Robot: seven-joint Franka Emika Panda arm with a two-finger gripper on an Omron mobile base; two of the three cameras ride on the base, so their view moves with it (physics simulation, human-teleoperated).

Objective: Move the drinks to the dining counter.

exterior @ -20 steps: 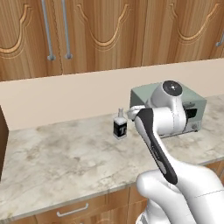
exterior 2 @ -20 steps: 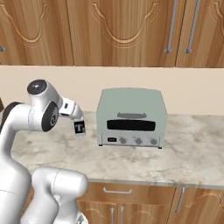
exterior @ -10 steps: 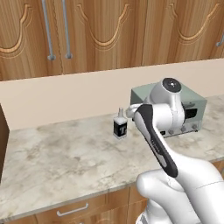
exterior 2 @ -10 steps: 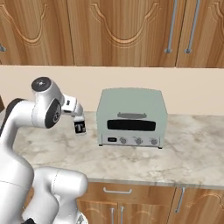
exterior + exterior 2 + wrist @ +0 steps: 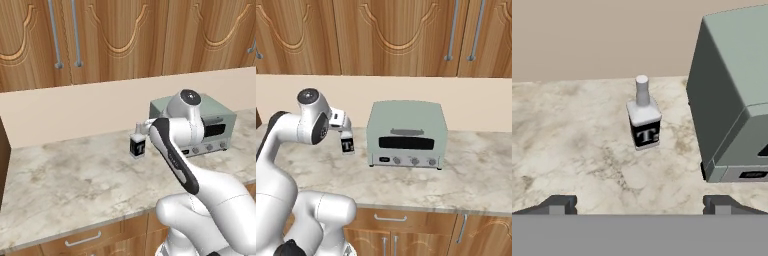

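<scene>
One of the drinks, a short clear bottle [image 5: 137,145] [image 5: 347,144] [image 5: 644,120] with a black label, stands upright on the marble worktop [image 5: 75,185], just left of the toaster oven. My gripper [image 5: 143,127] [image 5: 343,127] [image 5: 639,205] hovers close above and in front of the bottle, tilted down toward it. In the hand view its two fingertips [image 5: 558,205] stand wide apart with nothing between them, and the bottle sits ahead, centred between them. The gripper is open and touches nothing. The dining counter is out of view.
A pale green toaster oven [image 5: 212,125] [image 5: 406,135] [image 5: 732,100] stands right beside the bottle. A beige backsplash and wooden wall cabinets [image 5: 125,40] rise behind the worktop. Bare marble [image 5: 567,145] stretches to the bottle's left.
The arm has eased slightly toward the bottle, bringing the hand a little closer over it. The bottle and toaster oven have not moved, and the jaws stay open.
</scene>
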